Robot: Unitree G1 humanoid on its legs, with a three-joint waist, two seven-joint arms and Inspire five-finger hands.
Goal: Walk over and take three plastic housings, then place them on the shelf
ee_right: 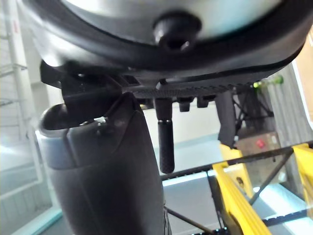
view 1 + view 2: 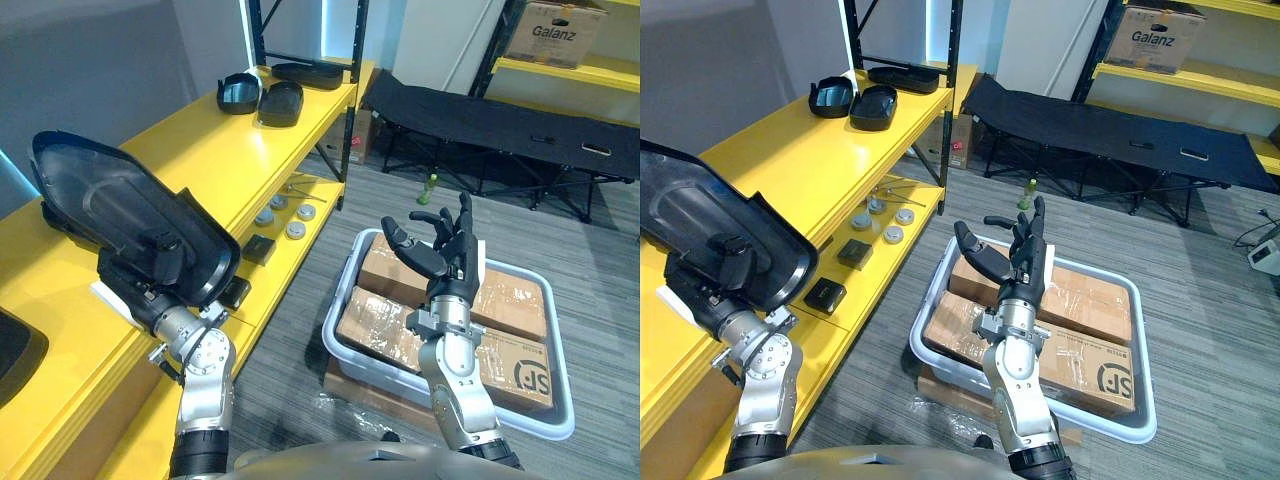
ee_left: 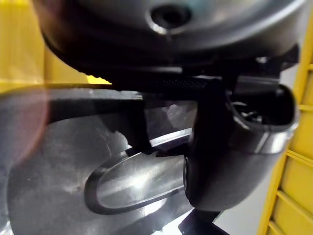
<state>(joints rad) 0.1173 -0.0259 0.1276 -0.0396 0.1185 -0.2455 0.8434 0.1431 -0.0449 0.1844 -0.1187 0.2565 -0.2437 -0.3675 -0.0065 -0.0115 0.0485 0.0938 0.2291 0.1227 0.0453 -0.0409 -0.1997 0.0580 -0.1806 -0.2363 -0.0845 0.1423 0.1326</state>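
A large black plastic housing (image 2: 120, 215) hangs tilted over the near end of the yellow shelf (image 2: 200, 140), and my left hand (image 2: 150, 268) is shut on its lower edge. In the left wrist view the thumb (image 3: 244, 147) lies against the housing's glossy inside (image 3: 73, 186). Three more black housings (image 2: 262, 92) rest at the shelf's far end, and another dark piece (image 2: 15, 350) sits on the shelf at the near left. My right hand (image 2: 442, 250) is raised and open, fingers partly bent, holding nothing above the bin; its thumb (image 1: 107, 161) shows in its wrist view.
A grey bin (image 2: 540, 425) of cardboard boxes stands on the floor to the right of the shelf. The lower shelf level carries round metal discs (image 2: 285, 215) and small black boxes (image 2: 260, 250). A black folding cot (image 2: 480, 120) and a green bottle (image 2: 430, 185) stand behind.
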